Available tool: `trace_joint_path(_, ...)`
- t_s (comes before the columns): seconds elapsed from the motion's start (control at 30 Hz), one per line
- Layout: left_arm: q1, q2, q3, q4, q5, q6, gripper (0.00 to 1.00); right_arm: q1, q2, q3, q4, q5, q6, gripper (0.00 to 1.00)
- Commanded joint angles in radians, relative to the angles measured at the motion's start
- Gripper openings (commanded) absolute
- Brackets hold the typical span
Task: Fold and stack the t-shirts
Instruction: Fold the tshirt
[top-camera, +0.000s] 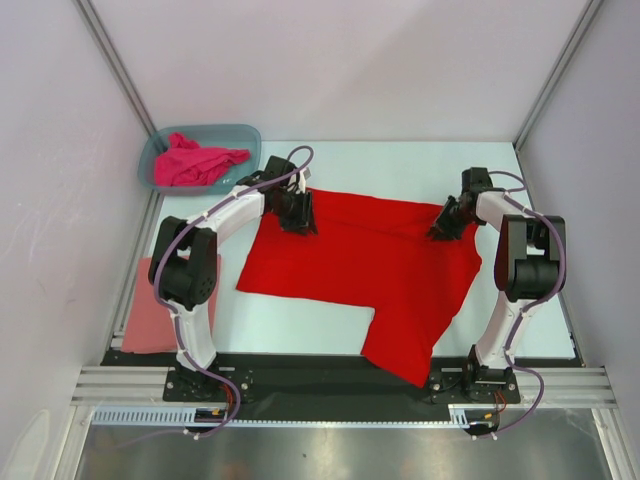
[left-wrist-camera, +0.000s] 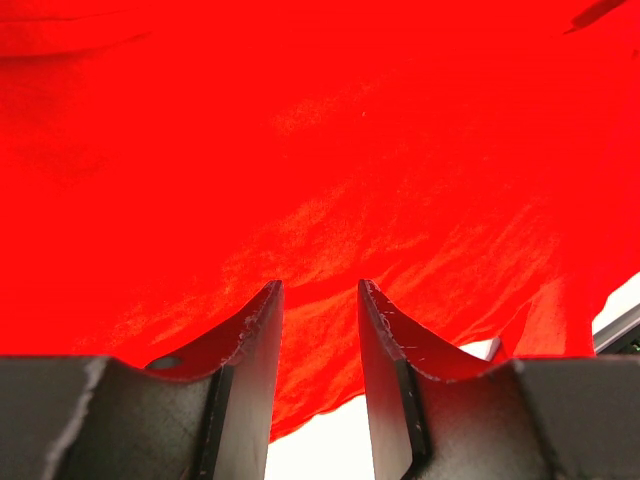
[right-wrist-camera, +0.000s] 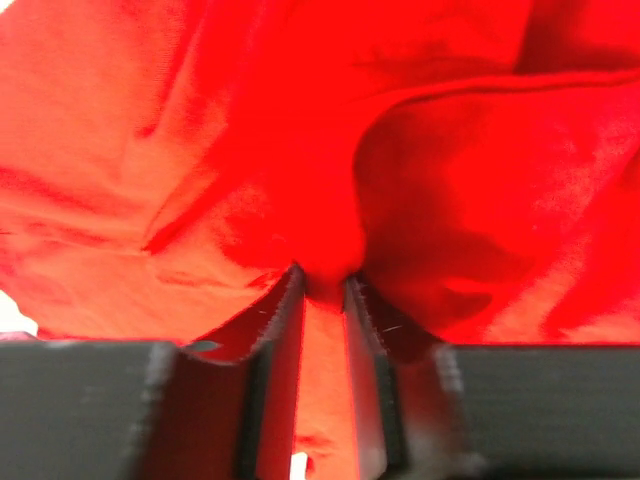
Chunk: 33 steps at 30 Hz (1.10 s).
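2 corners of the red t-shirt (top-camera: 350, 265), spread on the table (top-camera: 300, 320), were attended: the right gripper (top-camera: 440, 232) pinched a bunched fold; the left gripper (top-camera: 298, 222) hovered above the cloth. With only 1 holding, lifting could skew the fold.

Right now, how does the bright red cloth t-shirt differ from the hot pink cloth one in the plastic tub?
The bright red t-shirt lies spread across the table; the hot pink t-shirt sits crumpled in the blue-grey plastic tub. The left gripper hovers above the red one and the right gripper is on it near the far edge; nothing touches the pink one. Both are soft cloth.
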Motion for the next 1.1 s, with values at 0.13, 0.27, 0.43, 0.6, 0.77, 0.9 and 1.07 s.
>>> trace_joint_path(0.13, -0.006, -0.056, 0.004, 0.013, 0.017, 0.010, 0.41, -0.030, -0.046, 0.008, 0.027, -0.107, 0.095, 0.06)
trace_joint_path(0.27, -0.006, -0.070, -0.007, 0.021, 0.019, 0.008, 0.41, -0.032, -0.089, -0.009, 0.001, -0.118, 0.110, 0.00)
trace_joint_path(0.43, -0.006, -0.082, -0.018, 0.025, 0.026, 0.007, 0.40, -0.032, -0.144, -0.049, -0.020, -0.136, 0.145, 0.00)
trace_joint_path(0.6, -0.006, -0.108, -0.041, 0.030, 0.025, 0.007, 0.41, 0.000, -0.265, -0.193, -0.028, -0.124, 0.326, 0.00)
trace_joint_path(0.77, -0.006, -0.131, -0.073, 0.048, 0.032, 0.002, 0.41, 0.107, -0.437, -0.377, 0.067, -0.078, 0.573, 0.00)
trace_joint_path(0.9, -0.006, -0.151, -0.099, 0.058, 0.042, -0.002, 0.41, 0.193, -0.526, -0.468, 0.159, 0.000, 0.777, 0.00)
trace_joint_path(1.07, -0.006, -0.167, -0.128, 0.064, 0.052, -0.005, 0.41, 0.238, -0.558, -0.479, 0.116, 0.072, 0.855, 0.00)
